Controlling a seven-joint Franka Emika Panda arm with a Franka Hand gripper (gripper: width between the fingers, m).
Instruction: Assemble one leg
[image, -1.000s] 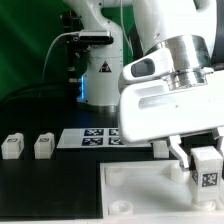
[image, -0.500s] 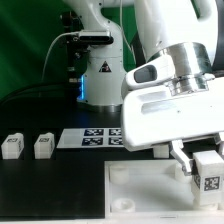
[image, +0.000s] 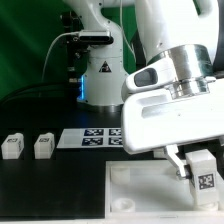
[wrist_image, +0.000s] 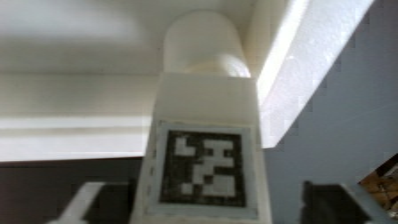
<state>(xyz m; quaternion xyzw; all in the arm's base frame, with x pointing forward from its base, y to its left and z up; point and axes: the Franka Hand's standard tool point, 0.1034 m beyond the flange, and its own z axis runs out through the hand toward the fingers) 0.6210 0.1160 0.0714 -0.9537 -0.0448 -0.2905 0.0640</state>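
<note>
My gripper (image: 201, 172) is opening around a white leg (image: 203, 170) with a black-and-white tag on its face. The leg stands on the right part of the white tabletop (image: 140, 195) in the exterior view. In the wrist view the leg (wrist_image: 210, 120) fills the middle, with its rounded end against the tabletop's white wall (wrist_image: 71, 100). One finger (wrist_image: 84, 205) shows on each side of the leg. Two more legs (image: 12, 146) (image: 43, 146) stand on the black table at the exterior view's left.
The marker board (image: 88, 138) lies flat behind the tabletop, between the loose legs and my arm. My arm's base (image: 100, 75) with cables stands at the back. A green backdrop edge shows at the far left.
My gripper and the leg have sunk a little toward the tabletop and shifted slightly sideways. The two loose legs and the marker board have not moved.
</note>
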